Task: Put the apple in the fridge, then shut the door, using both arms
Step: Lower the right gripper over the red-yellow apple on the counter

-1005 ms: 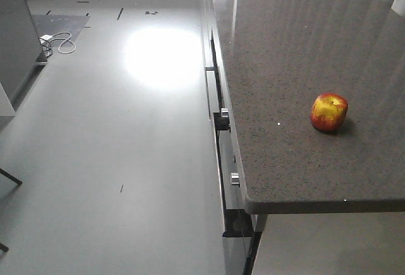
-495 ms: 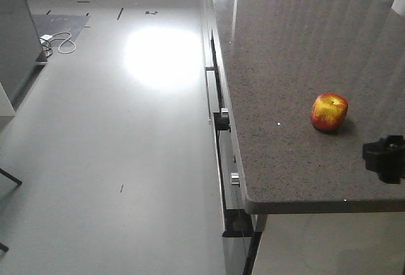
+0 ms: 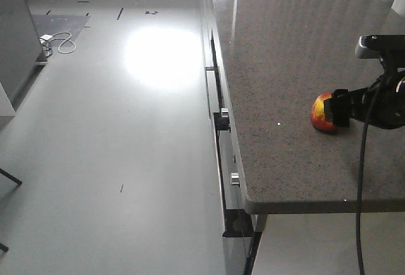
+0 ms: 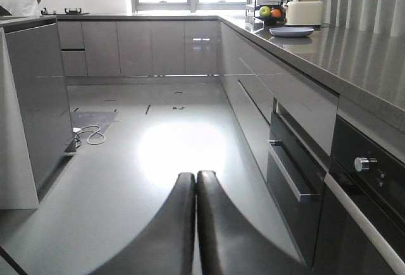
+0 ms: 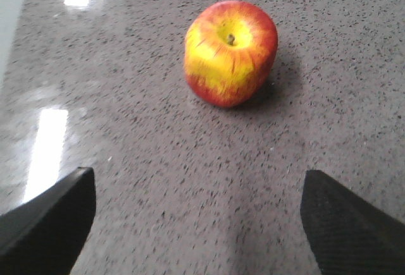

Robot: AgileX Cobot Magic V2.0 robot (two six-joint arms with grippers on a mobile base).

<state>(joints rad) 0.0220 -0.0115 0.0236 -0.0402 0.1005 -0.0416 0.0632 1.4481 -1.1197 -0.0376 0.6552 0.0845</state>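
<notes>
The apple (image 3: 321,112), red with yellow patches, rests on the speckled grey countertop (image 3: 285,47) near its front edge. My right gripper (image 3: 342,108) is low over the countertop, just right of the apple, and covers the apple's right side in the front view. In the right wrist view the apple (image 5: 231,52) lies ahead of my right gripper (image 5: 199,221). The jaws are wide open and clear of the apple. My left gripper (image 4: 195,183) is shut and empty, above the kitchen floor. I cannot pick out the fridge or its door for certain.
The counter's left edge drops to drawers and an oven with knobs (image 3: 223,118). A tall grey unit (image 4: 35,104) stands at the left. A white cable (image 3: 58,41) lies on the floor. A fruit bowl (image 4: 271,14) and a plate (image 4: 291,31) sit far along the counter.
My right gripper came in from the right edge of the front view and moved up and left to the apple's right side. The apple has not moved.
</notes>
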